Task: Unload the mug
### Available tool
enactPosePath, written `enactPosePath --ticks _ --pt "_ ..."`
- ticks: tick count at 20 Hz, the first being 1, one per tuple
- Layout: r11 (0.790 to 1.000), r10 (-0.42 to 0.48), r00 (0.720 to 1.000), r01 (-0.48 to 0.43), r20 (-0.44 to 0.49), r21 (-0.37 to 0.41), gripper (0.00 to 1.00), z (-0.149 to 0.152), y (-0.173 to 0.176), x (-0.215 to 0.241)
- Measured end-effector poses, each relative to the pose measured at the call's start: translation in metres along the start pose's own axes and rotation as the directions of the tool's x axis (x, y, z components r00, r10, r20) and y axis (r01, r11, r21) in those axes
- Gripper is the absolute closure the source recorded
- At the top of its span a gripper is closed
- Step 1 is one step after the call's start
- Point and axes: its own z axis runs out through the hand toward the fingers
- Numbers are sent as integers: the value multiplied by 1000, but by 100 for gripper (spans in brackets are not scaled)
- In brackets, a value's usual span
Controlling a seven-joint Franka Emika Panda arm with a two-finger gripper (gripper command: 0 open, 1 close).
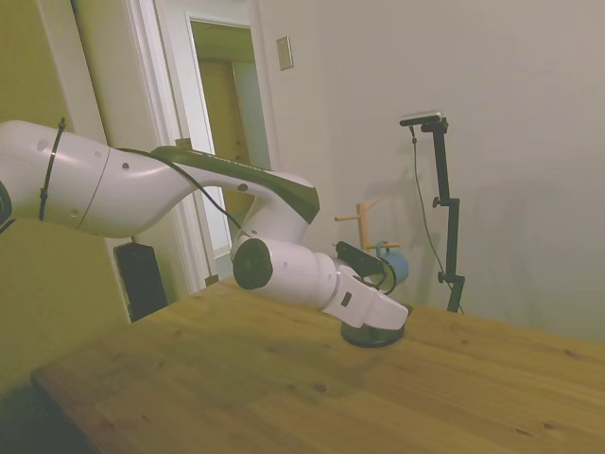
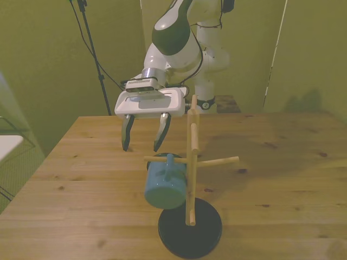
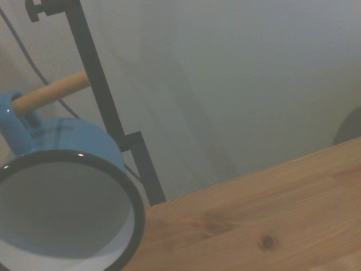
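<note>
The blue-green mug (image 2: 164,187) hangs by its loop handle from a side peg of the wooden peg stand (image 2: 190,162), which rises from a round black base (image 2: 190,234). My gripper (image 2: 143,146) is open with nothing between its fingers, just behind the mug and to the front view's left of the stand's post. In the side view the mug (image 1: 395,267) shows only partly behind my wrist. The wrist view shows the mug's (image 3: 62,192) white inside, its dark rim and the peg through its handle from close by.
The wooden table (image 2: 282,162) carries only the stand. A second peg (image 2: 217,161) points to the front view's right. A wall stands behind the table in the side view, and a doorway (image 1: 227,142) lies behind my arm.
</note>
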Motion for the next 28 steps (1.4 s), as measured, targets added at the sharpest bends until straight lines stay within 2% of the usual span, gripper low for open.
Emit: enactPosePath --ticks 10,20,28 --pt "993 -5 1000 3 14 117 0 8 -11 2" --pt "991 -55 998 55 -6 122 0 53 -33 -2" --pt "988 -58 998 61 -24 144 0 86 -63 -8"
